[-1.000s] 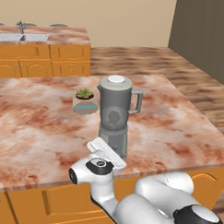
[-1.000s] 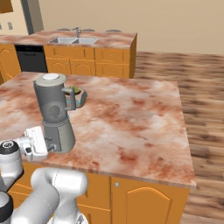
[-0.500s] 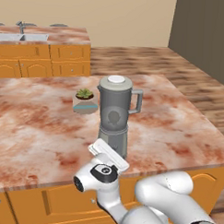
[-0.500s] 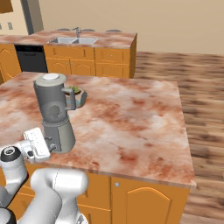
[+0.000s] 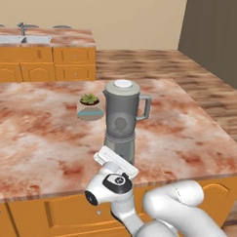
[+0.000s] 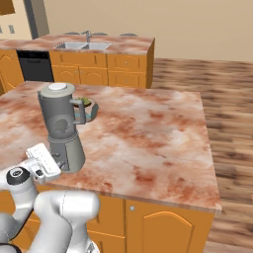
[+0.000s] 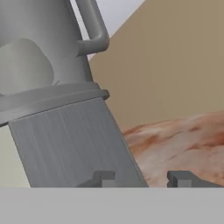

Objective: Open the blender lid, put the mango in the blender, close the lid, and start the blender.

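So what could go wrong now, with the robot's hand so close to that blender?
1. The gripper sits low by the blender base, off to one side. It might miss the front control and push the base instead.
2. The blender stands near the counter edge, so a shove could slide or tip it.
3. The blender lid looks seated, and a rounded shape shows inside the jar.

Blender (image 5: 121, 121) stands at counter's (image 6: 148, 133) near edge, blocking gripper (image 7: 142, 178) at 12 o'clock; plant bowl (image 5: 90, 107) crowds its 10 o'clock. Open counter from 1 to 4 o'clock. Clearance to base prob. tight.
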